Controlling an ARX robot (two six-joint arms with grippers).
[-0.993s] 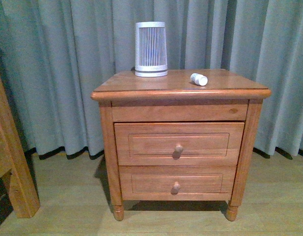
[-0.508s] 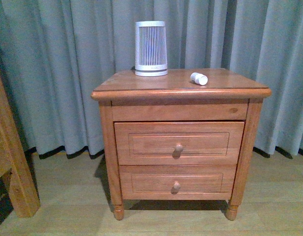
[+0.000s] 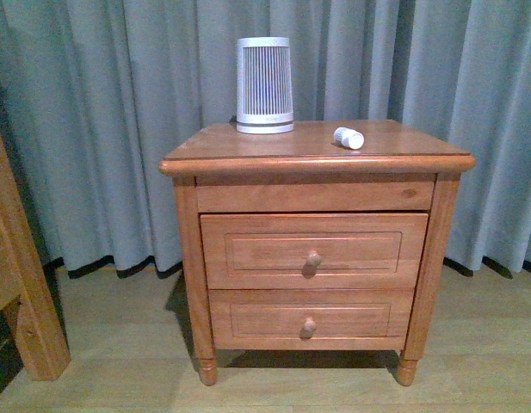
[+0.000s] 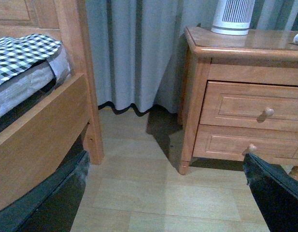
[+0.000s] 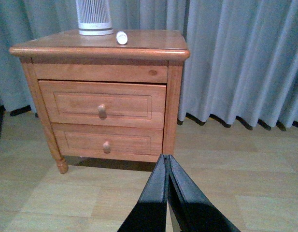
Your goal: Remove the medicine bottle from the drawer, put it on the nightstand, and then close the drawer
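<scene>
- Left gripper (image 4: 163, 193): spread wide, empty, low above the floor between bed frame (image 4: 42, 125) and nightstand (image 3: 317, 155).
- Ribbed white-grey device (image 3: 264, 84): upright at the top's back left.
- Medicine bottle (image 3: 348, 138): on its side, right of it.
- Drawer (image 3: 313, 250): pushed in.
- Right gripper (image 5: 167, 166): fingers pressed together, empty, well apart from the nightstand.
</scene>
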